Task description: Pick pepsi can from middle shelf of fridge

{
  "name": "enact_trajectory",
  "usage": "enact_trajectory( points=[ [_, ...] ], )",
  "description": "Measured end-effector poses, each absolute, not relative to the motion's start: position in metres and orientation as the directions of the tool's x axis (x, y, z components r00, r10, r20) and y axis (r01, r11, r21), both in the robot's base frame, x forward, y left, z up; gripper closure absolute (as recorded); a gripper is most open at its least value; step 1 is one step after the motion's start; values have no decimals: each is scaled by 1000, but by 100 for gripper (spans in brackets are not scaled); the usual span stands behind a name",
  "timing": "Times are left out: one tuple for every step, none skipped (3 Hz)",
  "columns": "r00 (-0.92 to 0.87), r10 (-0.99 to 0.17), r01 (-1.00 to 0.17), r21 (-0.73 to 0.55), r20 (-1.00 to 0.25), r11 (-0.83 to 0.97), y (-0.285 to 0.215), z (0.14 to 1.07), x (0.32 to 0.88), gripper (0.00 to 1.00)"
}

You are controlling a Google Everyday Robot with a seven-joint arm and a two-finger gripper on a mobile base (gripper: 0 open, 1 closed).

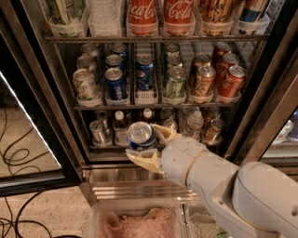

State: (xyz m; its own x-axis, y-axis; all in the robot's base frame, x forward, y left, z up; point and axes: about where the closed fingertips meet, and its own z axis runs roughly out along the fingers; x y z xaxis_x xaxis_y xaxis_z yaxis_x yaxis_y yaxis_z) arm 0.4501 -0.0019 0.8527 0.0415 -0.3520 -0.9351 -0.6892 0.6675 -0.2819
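The fridge [46, 88] stands open in front of me, with racks of cans. My gripper [148, 143] is shut on the pepsi can [140, 135], a blue can with a silver top, held upright in front of the lower rack and outside the fridge. The middle shelf [153, 106] holds rows of cans in clear trays: green-white cans at left, blue pepsi cans [115, 83], green cans and orange cans at right. One tray in the blue row has an empty front slot [145, 95].
The top shelf holds Coca-Cola cans [142, 14]. Bottles and cans stand on the lower rack [107, 130]. The glass door [28, 153] hangs open at left. The steel base [130, 181] and a bin [135, 223] lie below. Cables [14, 158] lie on the floor.
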Motion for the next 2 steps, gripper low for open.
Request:
enact_trajectory(
  points=[
    [27,-324,-676,-256,-946,691,2,842,422,100],
    [27,-324,-676,-256,-946,691,2,842,422,100]
  ],
)
